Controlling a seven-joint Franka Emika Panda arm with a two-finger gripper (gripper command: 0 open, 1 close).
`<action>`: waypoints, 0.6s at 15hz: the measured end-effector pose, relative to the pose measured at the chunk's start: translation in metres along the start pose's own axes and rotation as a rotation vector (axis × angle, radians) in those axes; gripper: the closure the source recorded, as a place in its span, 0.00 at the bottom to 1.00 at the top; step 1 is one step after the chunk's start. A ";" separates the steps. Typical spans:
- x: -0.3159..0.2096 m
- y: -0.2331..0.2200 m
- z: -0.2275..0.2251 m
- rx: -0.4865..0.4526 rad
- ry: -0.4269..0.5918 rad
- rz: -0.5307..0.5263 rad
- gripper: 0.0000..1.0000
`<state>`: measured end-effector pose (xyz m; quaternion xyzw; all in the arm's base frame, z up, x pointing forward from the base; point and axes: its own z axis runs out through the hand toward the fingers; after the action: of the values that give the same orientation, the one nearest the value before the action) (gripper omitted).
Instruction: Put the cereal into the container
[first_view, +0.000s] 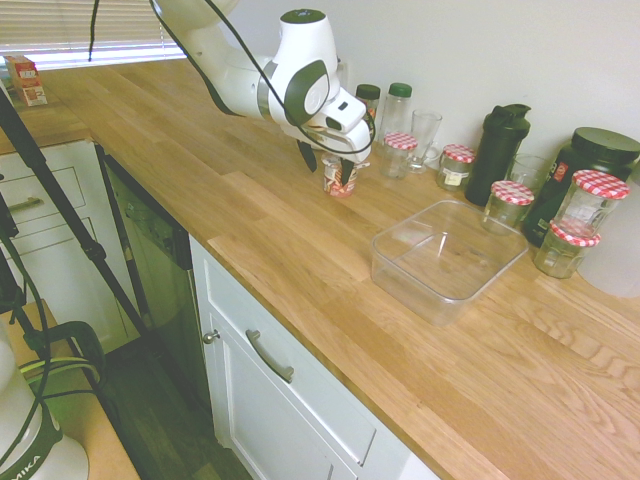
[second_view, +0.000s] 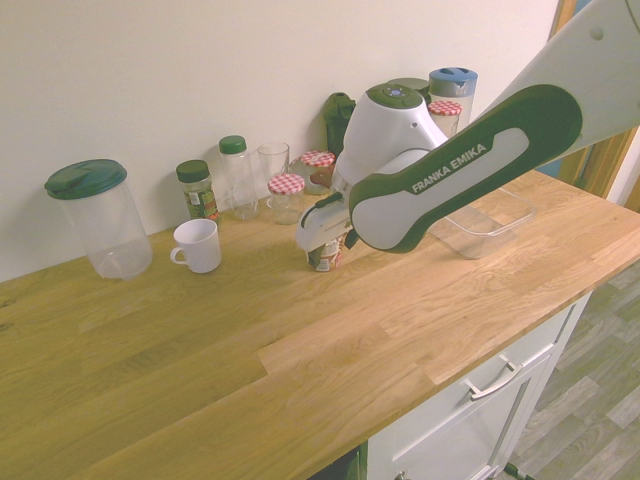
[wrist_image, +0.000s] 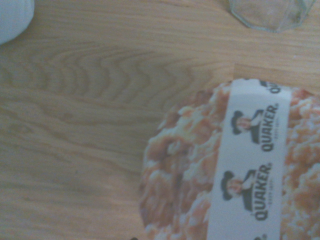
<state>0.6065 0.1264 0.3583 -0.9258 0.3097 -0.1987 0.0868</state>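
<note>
The cereal (first_view: 343, 181) is a small cup printed red, white and brown, standing upright on the wooden counter. It also shows in the second exterior view (second_view: 324, 256), and its Quaker lid (wrist_image: 230, 165) fills the lower right of the wrist view. My gripper (first_view: 334, 166) is lowered right over the cup, open, with a dark finger beside it; the cup still rests on the counter. The container (first_view: 400, 268), a wide shallow clear tub, sits empty on the counter a short way from the cup, towards the jars. In the second exterior view the container (second_view: 492, 216) is partly hidden behind the arm.
Jars with red-checked lids (first_view: 400, 150) (first_view: 511, 202), a drinking glass (first_view: 424, 133) and a black shaker bottle (first_view: 498, 150) line the wall behind the cup. A white mug (second_view: 197, 245) and a green-lidded pitcher (second_view: 98, 220) stand further along. The counter edge (first_view: 300, 320) drops off in front.
</note>
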 end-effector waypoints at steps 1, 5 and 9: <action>0.005 -0.003 0.003 -0.001 0.008 -0.003 0.00; 0.017 -0.009 0.018 -0.006 0.022 -0.010 0.00; 0.019 -0.014 0.023 0.005 0.025 -0.023 1.00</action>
<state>0.6370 0.1267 0.3473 -0.9265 0.2996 -0.2121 0.0828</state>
